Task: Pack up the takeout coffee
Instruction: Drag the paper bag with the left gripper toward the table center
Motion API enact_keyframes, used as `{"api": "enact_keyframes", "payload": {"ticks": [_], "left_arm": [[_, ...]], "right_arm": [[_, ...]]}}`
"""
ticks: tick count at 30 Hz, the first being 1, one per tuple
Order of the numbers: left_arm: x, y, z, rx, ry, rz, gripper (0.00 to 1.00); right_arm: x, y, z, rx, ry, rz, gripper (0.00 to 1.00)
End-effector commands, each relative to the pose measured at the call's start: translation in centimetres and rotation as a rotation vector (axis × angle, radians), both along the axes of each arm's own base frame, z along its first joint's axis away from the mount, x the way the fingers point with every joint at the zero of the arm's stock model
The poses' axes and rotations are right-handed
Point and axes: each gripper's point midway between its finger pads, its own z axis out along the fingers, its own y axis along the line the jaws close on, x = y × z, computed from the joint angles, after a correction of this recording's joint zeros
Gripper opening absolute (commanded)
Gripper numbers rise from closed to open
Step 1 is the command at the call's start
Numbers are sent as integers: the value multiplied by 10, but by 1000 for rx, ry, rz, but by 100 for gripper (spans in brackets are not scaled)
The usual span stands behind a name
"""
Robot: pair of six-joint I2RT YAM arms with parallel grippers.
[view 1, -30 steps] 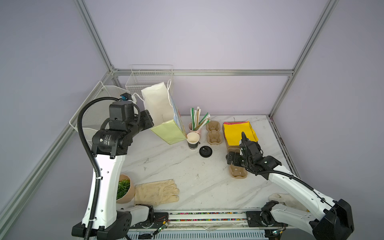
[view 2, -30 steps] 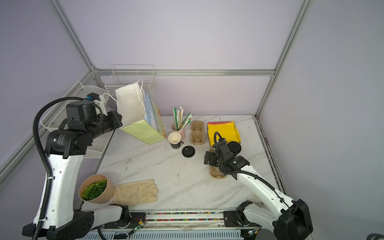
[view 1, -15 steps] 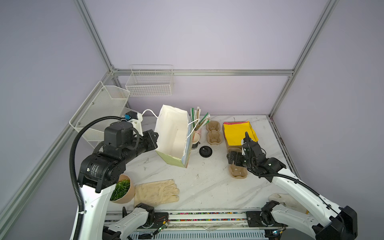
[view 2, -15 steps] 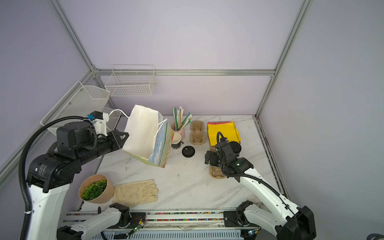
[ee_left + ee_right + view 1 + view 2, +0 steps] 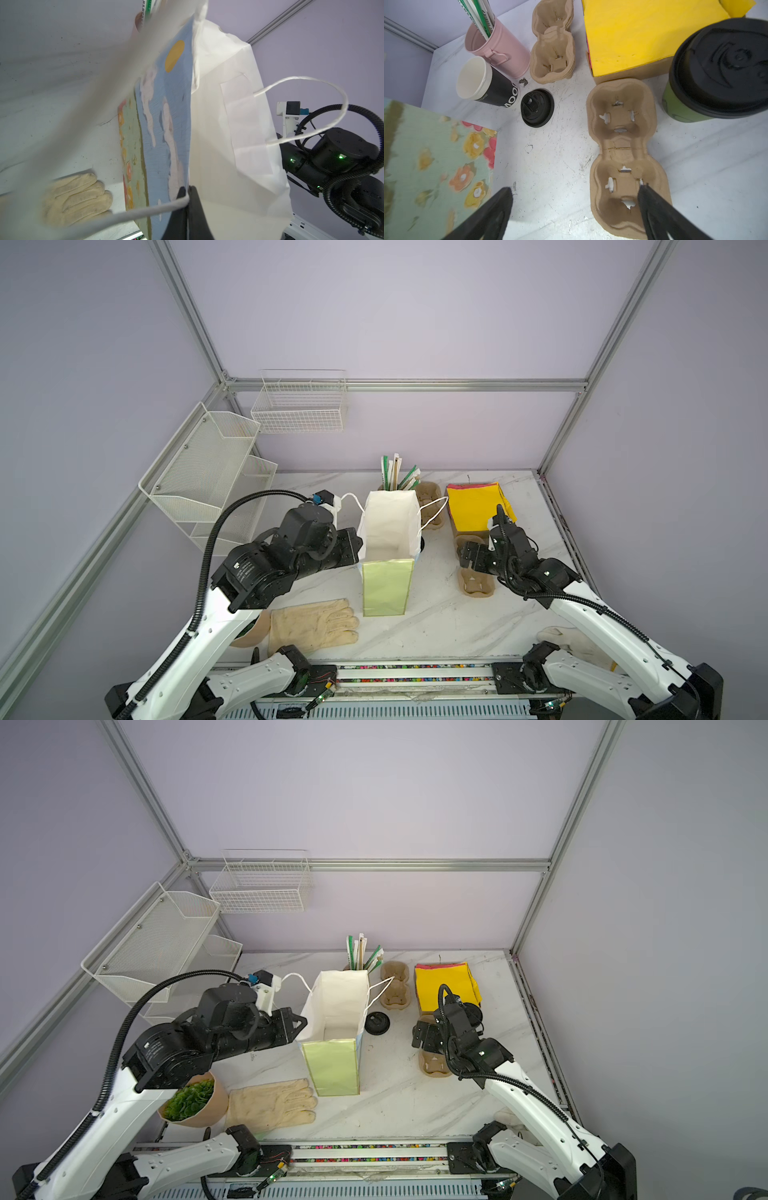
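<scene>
Taking twelve o'clock as the back wall in a top view, we see the bag point(image 5: 387, 588) upright at mid-table, mouth open upward. Our left gripper point(image 5: 187, 192) is pinched shut on the rim of its printed side at nine o'clock. The coffee point(image 5: 720, 68), green-walled and lidded, stands on the table at about two o'clock from the bag, just beside the cup carrier point(image 5: 623, 145) and the yellow napkins point(image 5: 643, 35), untouched. Our right gripper point(image 5: 574, 188) hangs over the carrier, jaws spread wide with nothing between them. We judge the bag the main hazard: we hold it by one thin paper edge, so a tug could tear the rim or tip it onto the open black cup point(image 5: 483, 87) and loose lid point(image 5: 537, 108) close by at one o'clock. The string handle point(image 5: 434, 510) loops at the mouth's three o'clock side, where the coffee would likely enter, and could snag it. Wide jaws might also shove the light carrier, or squeeze the coffee's lid loose and spill it.
</scene>
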Motion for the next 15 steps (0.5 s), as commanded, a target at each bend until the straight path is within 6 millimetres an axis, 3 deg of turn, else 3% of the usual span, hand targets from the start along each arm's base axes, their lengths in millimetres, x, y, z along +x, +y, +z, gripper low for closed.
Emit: {"api": "enact_keyframes", "payload": {"ticks": [1,15], "left_arm": [[11,-13,4,-65,-38,51,0],[26,-52,-39,-88,9,73,0]], "right_arm": [[-3,-1,7,16,-5,-12,97],[-6,-8,5,-2,-12,-31,97]]}}
